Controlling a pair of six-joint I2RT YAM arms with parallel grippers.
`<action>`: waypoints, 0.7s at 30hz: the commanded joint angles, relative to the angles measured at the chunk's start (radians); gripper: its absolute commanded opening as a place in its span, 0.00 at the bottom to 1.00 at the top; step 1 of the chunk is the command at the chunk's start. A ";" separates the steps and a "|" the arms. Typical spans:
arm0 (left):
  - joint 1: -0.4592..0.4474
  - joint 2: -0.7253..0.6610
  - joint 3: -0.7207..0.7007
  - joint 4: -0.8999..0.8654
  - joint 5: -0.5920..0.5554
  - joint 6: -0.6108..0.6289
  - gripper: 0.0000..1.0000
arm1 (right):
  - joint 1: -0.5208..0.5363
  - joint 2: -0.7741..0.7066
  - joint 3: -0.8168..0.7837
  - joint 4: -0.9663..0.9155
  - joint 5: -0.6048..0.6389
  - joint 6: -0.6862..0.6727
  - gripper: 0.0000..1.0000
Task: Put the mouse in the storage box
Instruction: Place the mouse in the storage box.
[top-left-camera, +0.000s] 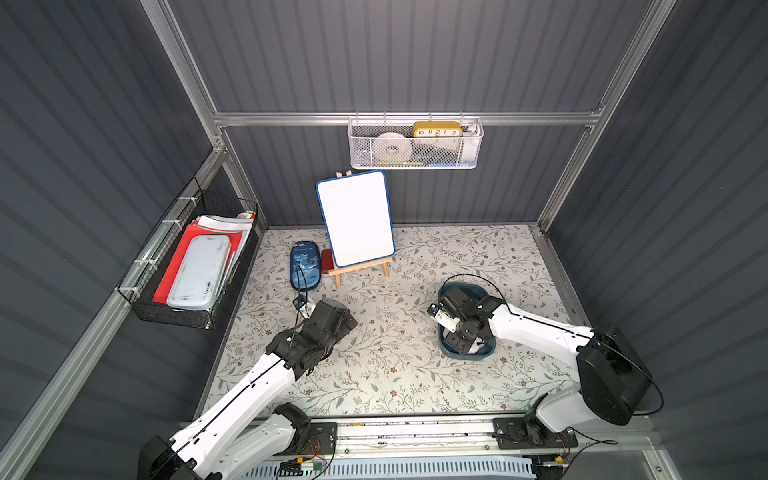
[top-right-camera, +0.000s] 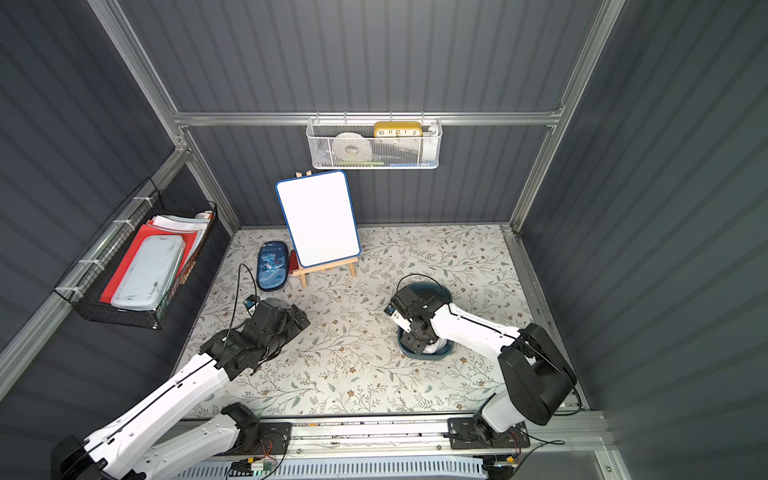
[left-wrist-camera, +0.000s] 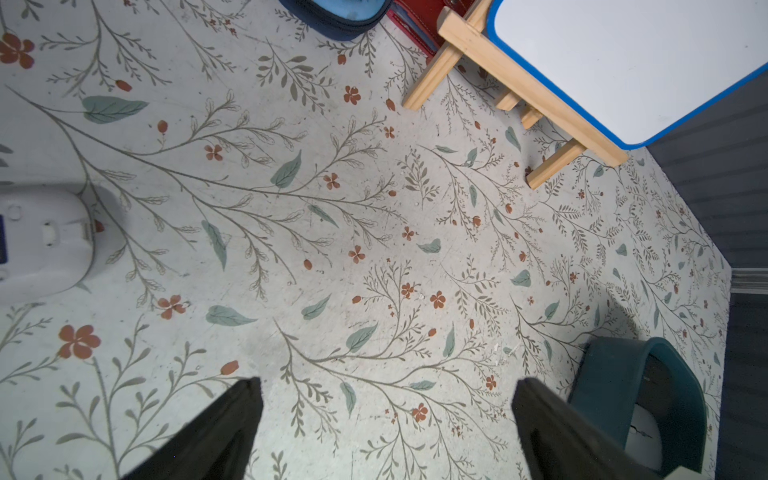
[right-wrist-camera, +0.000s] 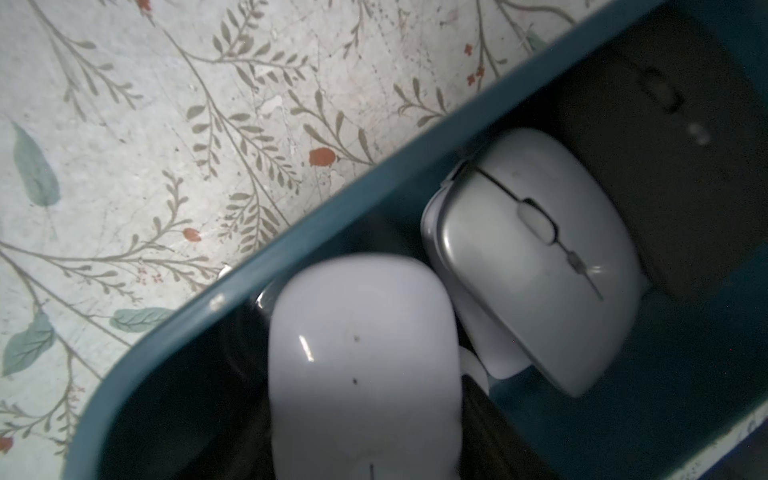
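Note:
The dark teal storage box (top-left-camera: 478, 356) (top-right-camera: 432, 355) stands on the floral table at the right. My right gripper (right-wrist-camera: 365, 436) hangs inside it. A white mouse (right-wrist-camera: 361, 353) sits between its dark fingers, slightly blurred; whether they still press on it does not show. Beside it in the box (right-wrist-camera: 374, 183) lie another white mouse (right-wrist-camera: 536, 257) and a black one (right-wrist-camera: 665, 145). My left gripper (left-wrist-camera: 386, 386) (top-left-camera: 345, 318) is open over bare table, with the box (left-wrist-camera: 615, 365) just past one finger. A white rounded body (left-wrist-camera: 41, 241), like a mouse belly up, lies on the table.
A whiteboard on a wooden easel (top-left-camera: 355, 218) stands at the back, with a blue pencil case (top-left-camera: 304, 266) and a red item beside it. A black wire basket (top-left-camera: 195, 266) hangs on the left wall and a white mesh basket (top-left-camera: 415, 143) on the back wall.

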 joint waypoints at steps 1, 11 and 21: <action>0.005 0.002 -0.010 -0.038 -0.025 -0.035 0.99 | 0.014 -0.011 0.020 -0.016 0.045 0.025 0.84; 0.116 0.111 0.020 -0.118 -0.078 -0.099 0.99 | 0.014 -0.247 0.024 0.143 0.027 0.084 0.99; 0.269 0.198 0.046 -0.255 -0.291 -0.293 0.99 | 0.015 -0.290 -0.003 0.196 -0.047 0.099 0.99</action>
